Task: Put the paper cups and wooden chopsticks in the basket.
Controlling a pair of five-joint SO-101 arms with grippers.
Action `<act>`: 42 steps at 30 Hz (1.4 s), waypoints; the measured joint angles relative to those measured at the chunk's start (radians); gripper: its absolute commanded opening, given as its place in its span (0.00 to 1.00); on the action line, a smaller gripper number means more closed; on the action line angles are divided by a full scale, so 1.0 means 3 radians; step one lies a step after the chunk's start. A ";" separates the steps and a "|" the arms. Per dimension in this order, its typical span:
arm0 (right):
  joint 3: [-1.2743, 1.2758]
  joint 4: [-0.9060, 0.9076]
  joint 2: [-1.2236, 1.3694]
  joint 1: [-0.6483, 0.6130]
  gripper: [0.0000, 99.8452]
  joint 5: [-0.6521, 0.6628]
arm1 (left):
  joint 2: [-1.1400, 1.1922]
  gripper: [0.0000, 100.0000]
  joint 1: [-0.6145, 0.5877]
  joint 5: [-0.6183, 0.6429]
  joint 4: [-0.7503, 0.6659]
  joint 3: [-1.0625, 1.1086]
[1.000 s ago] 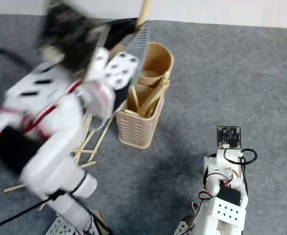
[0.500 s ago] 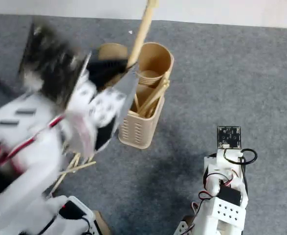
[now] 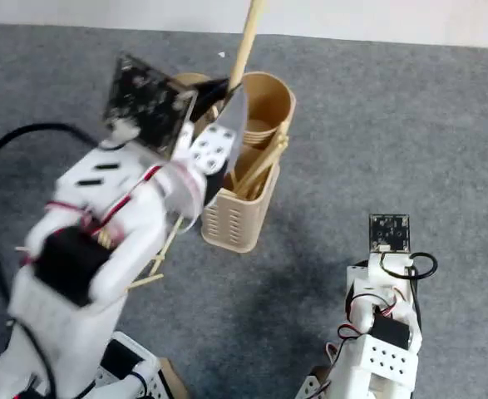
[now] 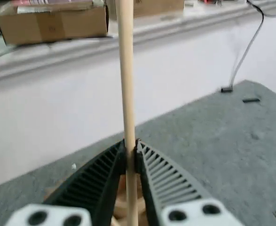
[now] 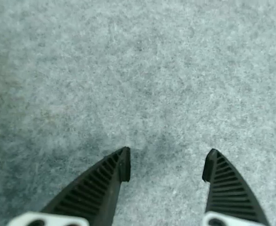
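Left hand (image 4: 130, 143): clamped shut on a single wooden chopstick (image 4: 125, 70), right above the basket (image 3: 235, 224).
Held chopstick: nearly upright, pinched low on its length, the long upper part rising past the fingertips; lower end hidden behind the hand.
Basket: standing on the grey worktop (image 3: 410, 125), already carrying paper cups (image 3: 258, 131) and several leaning sticks (image 3: 260, 166).
Not yet in: loose chopsticks (image 3: 156, 270) lying on the worktop beside the left arm (another cup (image 3: 189, 81) seems to stand behind the hand, mostly covered).
Right hand (image 5: 168, 165): spread wide and empty, low over bare worktop, well apart from the basket.
Step in hand: probably lowering and releasing the stick into the basket.
Risk, tip-out: grip far below the stick's middle, so a release from this height could let the heavy top swing over the rim.
Risk, jam: the lower end could catch on the cups or leaning sticks.
Risk, knock: the hand sits close to the rim, so a sideways nudge could topple the basket.
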 measured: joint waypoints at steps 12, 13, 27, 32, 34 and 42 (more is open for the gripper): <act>0.0000 0.0000 0.0000 0.0000 0.26 0.0000 | 0.0143 0.10 -0.0041 -0.0123 -0.0609 0.1033; 0.0000 0.0000 0.0000 0.0000 0.26 0.0000 | 0.0133 0.12 -0.0036 -0.0128 -0.0609 0.1095; 0.0000 0.0000 0.0000 0.0000 0.26 0.0000 | -0.1038 0.13 -0.0690 -0.0128 -0.0604 0.1657; 0.0000 0.0000 0.0000 0.0000 0.26 0.0000 | -0.0839 0.13 -0.1790 -0.0128 -0.0220 0.1657; 0.0000 0.0000 0.0000 0.0000 0.26 0.0000 | -0.0619 0.13 -0.2245 -0.0128 -0.0005 0.1657; 0.0000 0.0000 0.0000 0.0000 0.26 0.0000 | 0.0624 0.13 -0.2854 -0.0404 0.0614 0.1657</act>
